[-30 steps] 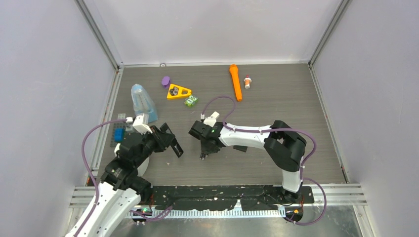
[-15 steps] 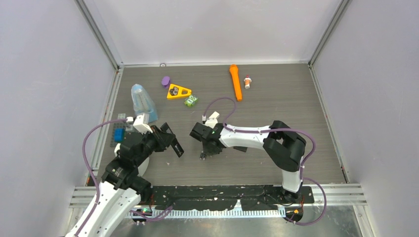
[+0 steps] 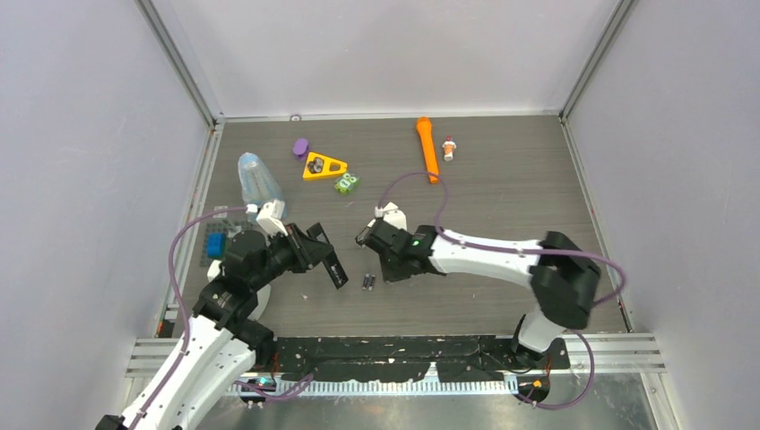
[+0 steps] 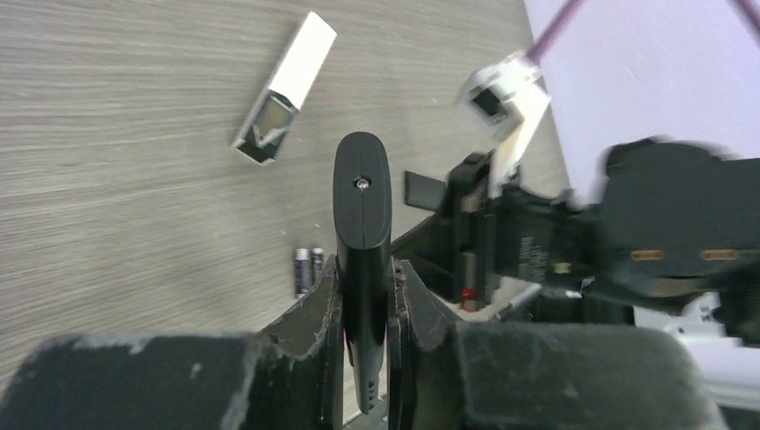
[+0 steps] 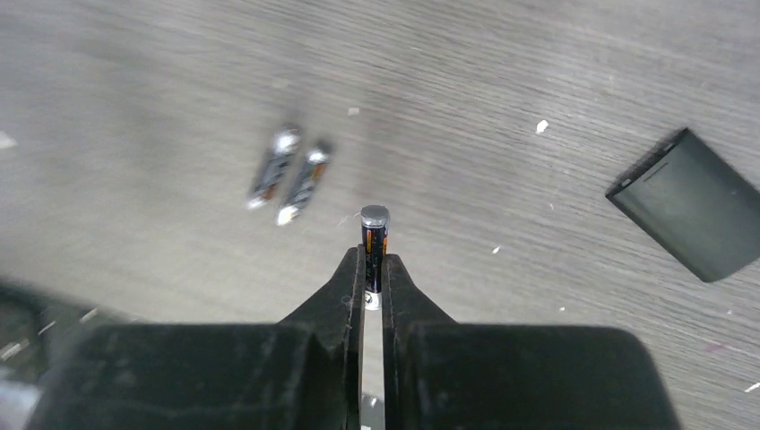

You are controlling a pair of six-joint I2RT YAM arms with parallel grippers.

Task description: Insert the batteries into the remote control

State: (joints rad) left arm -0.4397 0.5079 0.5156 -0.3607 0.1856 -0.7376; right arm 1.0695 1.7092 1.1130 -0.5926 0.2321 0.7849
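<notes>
While one battery (image 5: 374, 235) clamped, two batteries (image 5: 274, 168) lie loose.

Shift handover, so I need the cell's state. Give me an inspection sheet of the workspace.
Surface: dark wood-grain table, white specks.
Job's things: two batteries side by side on it; third battery in the right gripper; remote control in the left gripper.
Clutter: orange flashlight, yellow triangle, clear bottle, black plate.
Grippers: left gripper shut on the remote control; right gripper shut on third battery.
Cables: purple cables loop along both arms.
Surroundings: pale walls, metal frame rails.
</notes>
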